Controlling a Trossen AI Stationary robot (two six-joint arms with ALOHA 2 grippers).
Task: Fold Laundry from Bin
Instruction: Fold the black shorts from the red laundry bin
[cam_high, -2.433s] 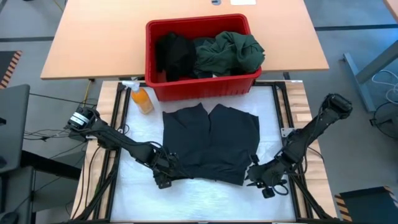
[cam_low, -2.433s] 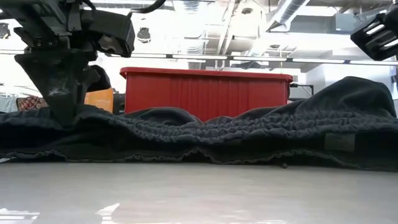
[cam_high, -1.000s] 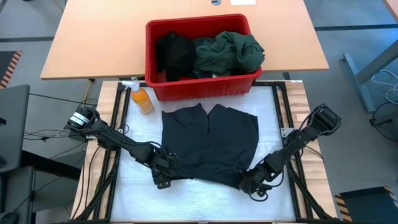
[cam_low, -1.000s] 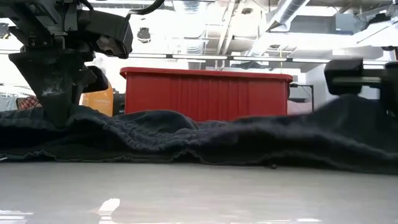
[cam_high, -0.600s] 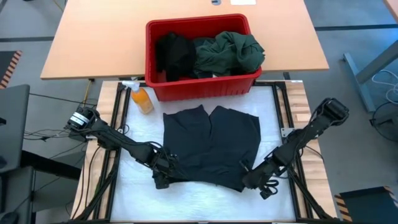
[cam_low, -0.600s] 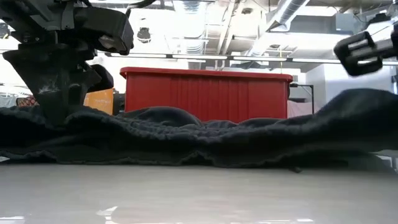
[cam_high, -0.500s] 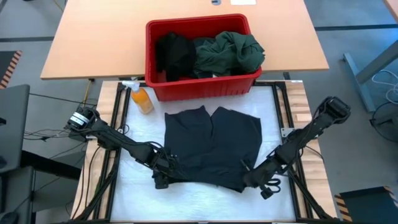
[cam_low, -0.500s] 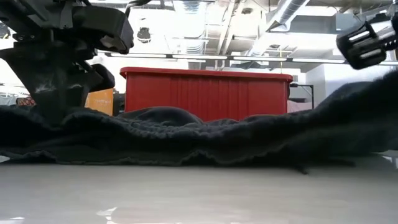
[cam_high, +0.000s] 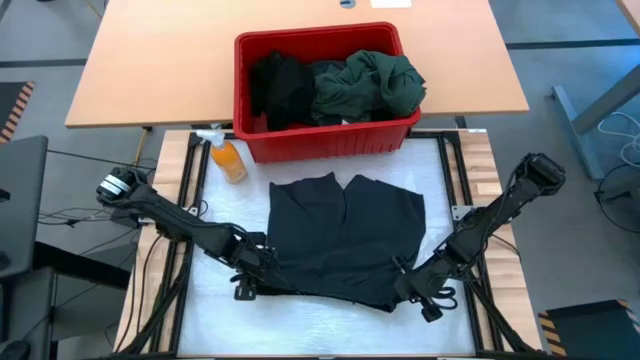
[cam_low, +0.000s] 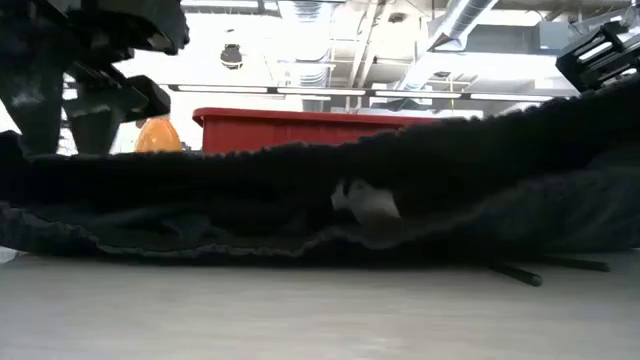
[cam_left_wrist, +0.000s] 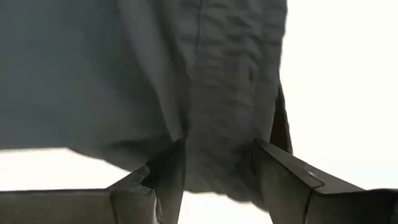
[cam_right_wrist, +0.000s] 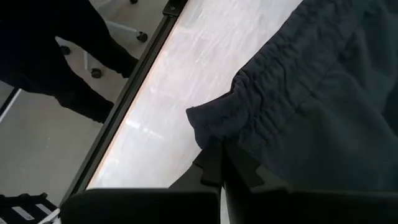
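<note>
Dark shorts lie spread on the white table top, waistband toward the near edge. My right gripper is shut on their near right corner. My left gripper stands open at the near left corner, cloth showing between its fingers. In the low view the near edge of the shorts is raised and a white label shows beneath it. The red bin at the far side holds more laundry: a dark green shirt and black clothes. My left gripper's fingers stand on either side of a fold of the shorts; I cannot tell whether they touch it. My right gripper pinches the gathered waistband's corner between its two fingers, slanting down from the near right. That corner is lifted; the rest of the shorts lies on the table.
An orange spray bottle stands at the bin's near left corner. The bin rests on the edge of a tan wooden tabletop behind the work area. A dark frame rail runs along the table's right side.
My right gripper has closed, pinching the near right waistband corner. My left gripper has opened and drawn up and toward the table's left edge. The shorts have slid a little toward the right; their near edge now stands raised.
</note>
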